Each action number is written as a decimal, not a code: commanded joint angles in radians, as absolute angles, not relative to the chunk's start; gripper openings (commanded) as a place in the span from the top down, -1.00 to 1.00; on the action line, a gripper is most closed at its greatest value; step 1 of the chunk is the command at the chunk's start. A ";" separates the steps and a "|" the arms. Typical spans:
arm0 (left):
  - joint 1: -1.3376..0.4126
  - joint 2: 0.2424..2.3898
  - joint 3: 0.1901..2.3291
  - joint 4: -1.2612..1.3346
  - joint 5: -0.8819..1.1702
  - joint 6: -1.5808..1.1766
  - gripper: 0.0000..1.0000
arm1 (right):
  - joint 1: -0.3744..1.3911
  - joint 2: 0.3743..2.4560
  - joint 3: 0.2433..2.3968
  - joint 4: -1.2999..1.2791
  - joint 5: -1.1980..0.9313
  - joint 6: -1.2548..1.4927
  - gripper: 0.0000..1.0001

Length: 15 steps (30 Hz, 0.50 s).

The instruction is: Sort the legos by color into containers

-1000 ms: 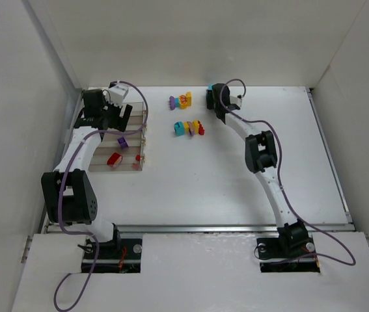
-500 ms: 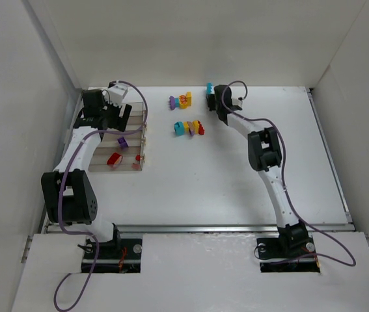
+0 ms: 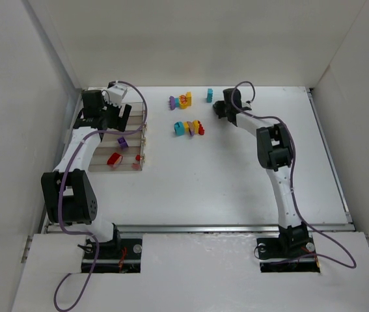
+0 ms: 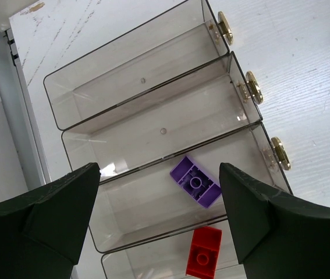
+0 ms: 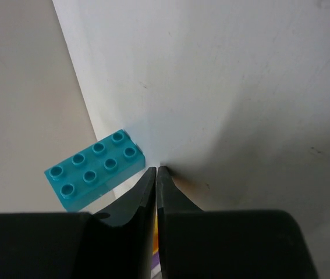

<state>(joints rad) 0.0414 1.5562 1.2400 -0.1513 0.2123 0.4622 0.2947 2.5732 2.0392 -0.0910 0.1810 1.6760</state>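
The right gripper (image 5: 156, 170) has its dark, tapered fingers pinched together on nothing. A glossy, eight-studded teal brick (image 5: 95, 168) lies just left of them on the matte white table (image 5: 240, 87). Both the left wrist view and the overhead view look into the clear, smoky containers (image 4: 153, 125) with brass-coloured clasps (image 4: 249, 88). A purple brick (image 4: 195, 181) sits in the third bin and a red brick (image 4: 204, 253) in the lowest. The left gripper (image 4: 158, 171) hangs over them, jaws spread wide. In the overhead view, the other legos (image 3: 189, 127) cluster at upper centre.

Top view: high above the near edge, looks down on the whole surface (image 3: 236, 169). Left wrist: close, angled down into containers (image 4: 153, 64), left pincer (image 4: 159, 168) framing bottom corners. Right wrist: very near the surface, right pincer (image 5: 156, 171) bottom center, cyan brick (image 5: 93, 168) mid-left. Top view shares containers (image 3: 138, 133) at left, cyan brick (image 3: 209, 95) upper center.
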 commanded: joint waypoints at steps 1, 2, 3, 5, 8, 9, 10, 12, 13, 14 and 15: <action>0.048 1.509 1.229 -0.117 0.233 0.446 -0.62 | 0.287 2.501 2.022 -0.118 0.120 1.524 0.78; 0.048 1.509 1.229 -0.117 0.233 0.446 -0.62 | 0.287 2.484 2.022 -0.118 0.106 1.523 0.71; 0.048 1.509 1.229 -0.117 0.233 0.437 -0.62 | 0.287 2.471 2.008 -0.118 0.094 1.510 0.61; 0.048 1.509 1.229 -0.107 0.233 0.437 -0.62 | 0.287 2.429 1.987 -0.118 0.106 1.410 0.13; 0.048 1.509 1.229 -0.107 0.242 0.437 -0.62 | 0.287 2.419 2.071 -0.135 0.172 1.234 -0.73; 0.048 1.509 1.229 -0.107 0.242 0.437 -0.62 | 0.287 2.440 2.112 -0.176 0.187 1.129 -0.93; 0.048 1.519 1.229 -0.098 0.251 0.437 -0.62 | 0.287 2.459 2.158 -0.192 0.201 1.073 -1.00; 0.048 1.519 1.229 -0.098 0.252 0.437 -0.62 | 0.287 2.532 2.300 -0.192 0.192 0.921 -1.00; 0.048 1.519 1.229 -0.089 0.252 0.437 -0.62 | 0.287 2.563 2.351 -0.224 0.192 0.892 -1.00; 0.048 1.519 1.229 -0.089 0.252 0.437 -0.62 | 0.287 2.592 2.455 -0.253 0.201 0.876 -1.00; 0.048 1.519 1.229 -0.089 0.252 0.437 -0.62 | 0.287 2.620 2.494 -0.285 0.219 0.876 -1.00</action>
